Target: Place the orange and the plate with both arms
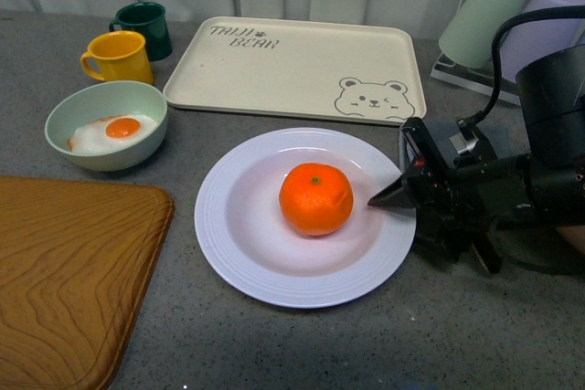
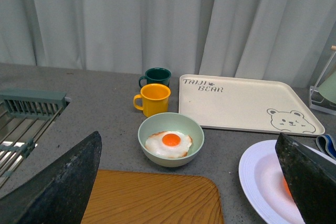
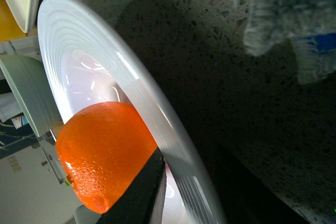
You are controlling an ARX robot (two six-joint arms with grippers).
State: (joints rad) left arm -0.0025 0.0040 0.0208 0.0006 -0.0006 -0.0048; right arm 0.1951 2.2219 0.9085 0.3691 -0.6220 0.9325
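The right claw (image 1: 382, 196) lay low by the right side of the plate (image 1: 228, 253). Its dark tip was over the rim and pointed at the orange (image 1: 315, 198). The tip was just beside the orange. I could not tell if it touched, but this claw was partly closed. The orange sat in the middle of the white plate. The plate sat about midway across the tabletop (image 1: 274, 344), closer to the near edge. The left claw (image 2: 187, 139) was spread wide and held nothing. Behind the plate, toward the far edge, lay a cream bear tray (image 1: 292, 70). Toward the left edge stood a green bowl (image 1: 110, 157) with a fried egg (image 1: 114, 131) in it. Behind the bowl stood a yellow mug (image 1: 123, 59) and a dark green mug (image 1: 146, 25). A wooden board (image 1: 64, 271) filled the near left corner.
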